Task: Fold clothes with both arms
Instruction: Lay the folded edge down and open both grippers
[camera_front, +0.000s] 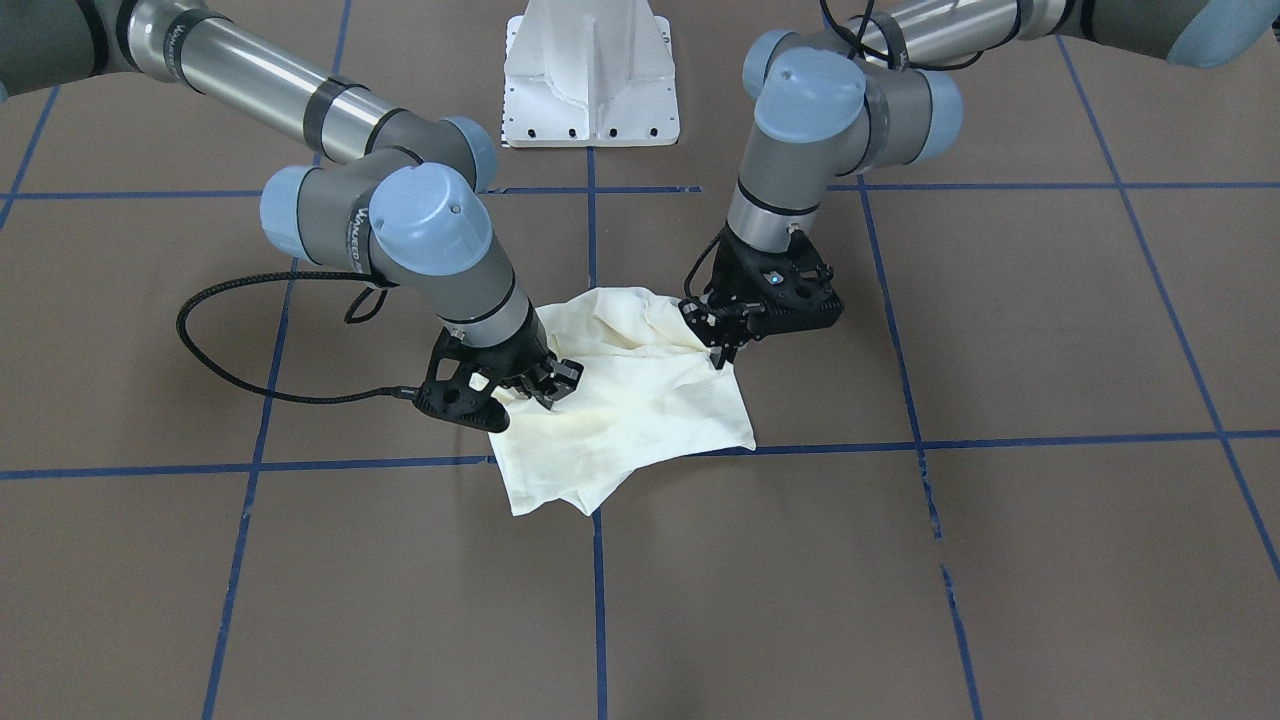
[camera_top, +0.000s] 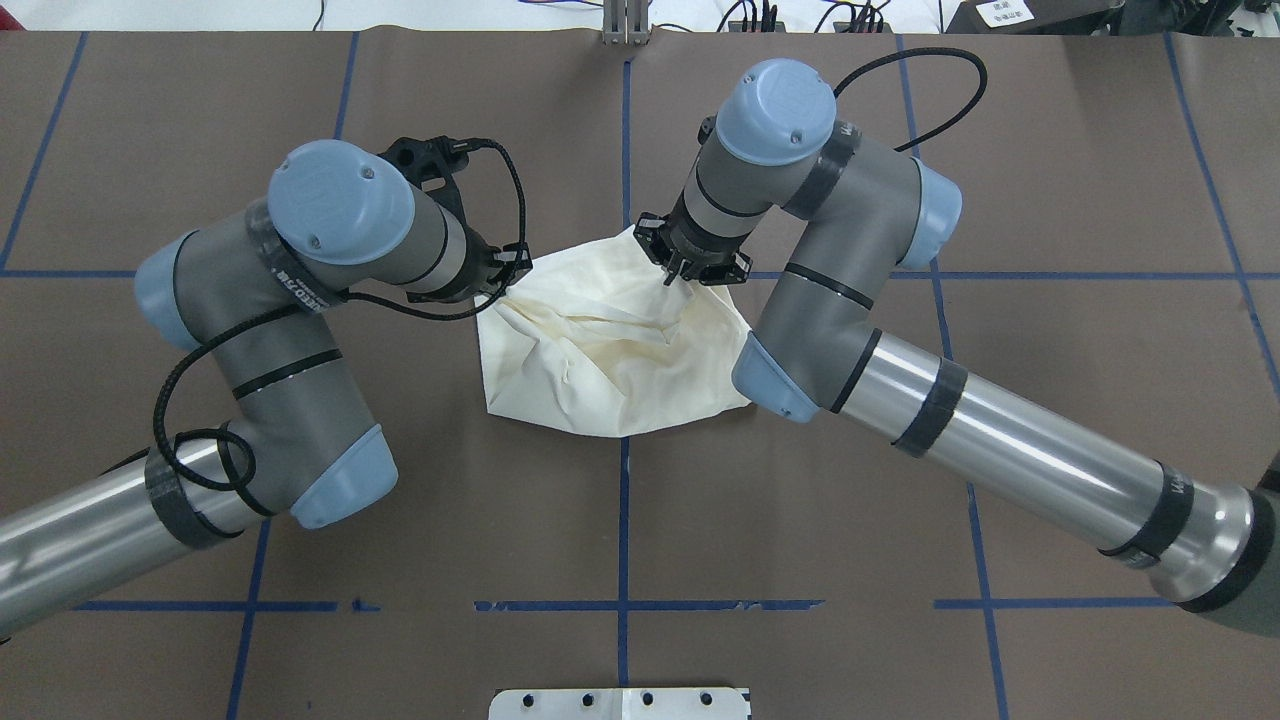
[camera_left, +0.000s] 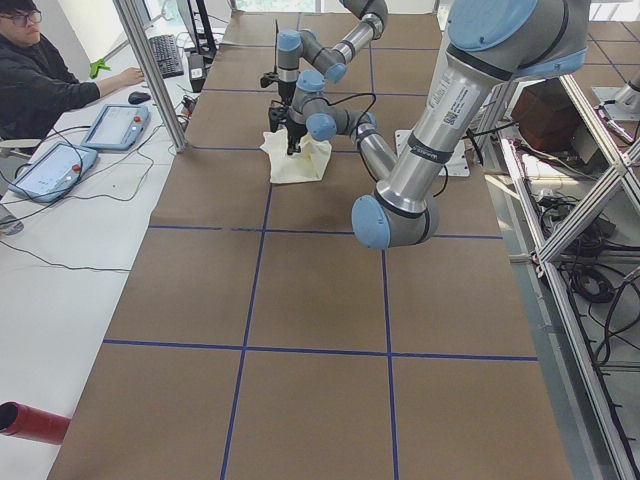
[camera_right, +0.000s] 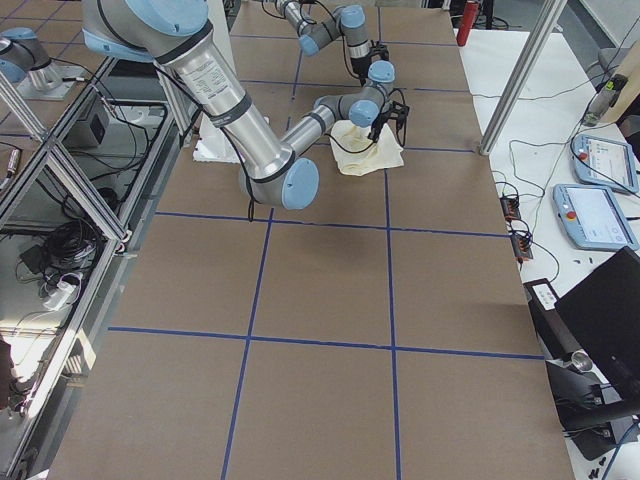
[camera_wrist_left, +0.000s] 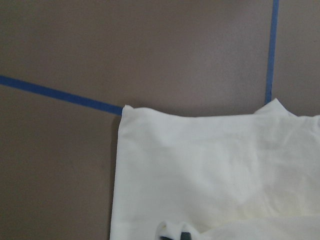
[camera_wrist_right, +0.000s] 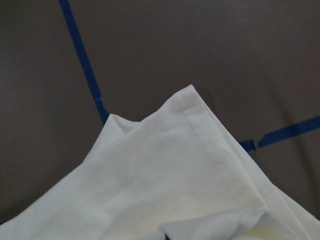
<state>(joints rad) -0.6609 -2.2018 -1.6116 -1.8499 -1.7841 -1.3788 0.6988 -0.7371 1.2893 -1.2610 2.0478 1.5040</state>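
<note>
The cream T-shirt (camera_front: 640, 400) lies folded and rumpled at the table's middle, plain side up; its print is hidden. It also shows in the overhead view (camera_top: 600, 350). My left gripper (camera_front: 722, 352) is shut on the shirt's edge near the corner that lies on a blue tape line (camera_wrist_left: 125, 109). It also shows in the overhead view (camera_top: 503, 278). My right gripper (camera_front: 548, 385) is shut on a fold of the shirt near the opposite edge, and shows from overhead too (camera_top: 685, 272). Creases run from both grips. The right wrist view shows a hemmed corner (camera_wrist_right: 187, 95).
The white pedestal base (camera_front: 590, 80) stands behind the shirt. The brown table (camera_front: 1000, 330) is marked with blue tape lines. The right arm's black cable (camera_front: 215, 345) loops low beside it. An operator (camera_left: 40, 80) sits at a side desk with tablets (camera_left: 115, 125).
</note>
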